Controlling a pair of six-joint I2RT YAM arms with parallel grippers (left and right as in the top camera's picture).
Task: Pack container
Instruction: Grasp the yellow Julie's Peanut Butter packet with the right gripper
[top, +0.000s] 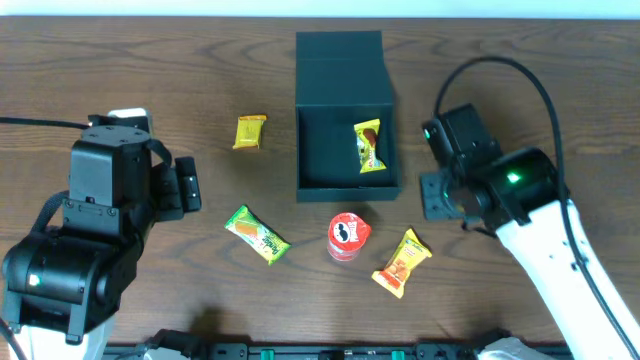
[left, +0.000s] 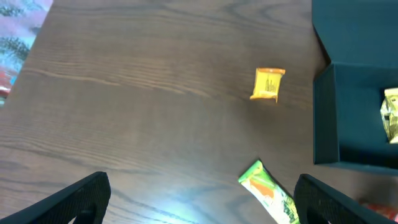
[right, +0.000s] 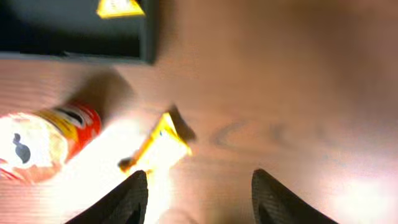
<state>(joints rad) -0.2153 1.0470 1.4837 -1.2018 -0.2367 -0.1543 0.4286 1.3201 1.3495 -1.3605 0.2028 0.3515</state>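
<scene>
Dark wooden worktop (top: 200, 60), snacks strewn. Found container (top: 325, 150) centre, lid flung open for loading, yellow packet (top: 368, 146) inside. Had left claw (left: 202, 199) gaping, empty; right claw (right: 199, 199) parted near orange packet (right: 158, 146), likely next.

The left gripper (left: 204, 202) hangs with jaws spread wide, while the right gripper (right: 200, 200) has jaws parted less widely, gripping nothing.

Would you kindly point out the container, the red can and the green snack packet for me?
container (top: 325, 150), overhead view, on the bare inner floor of the open box.
red can (top: 348, 236), overhead view, on its round top face.
green snack packet (top: 257, 234), overhead view, on the middle of the wrapper.
</scene>
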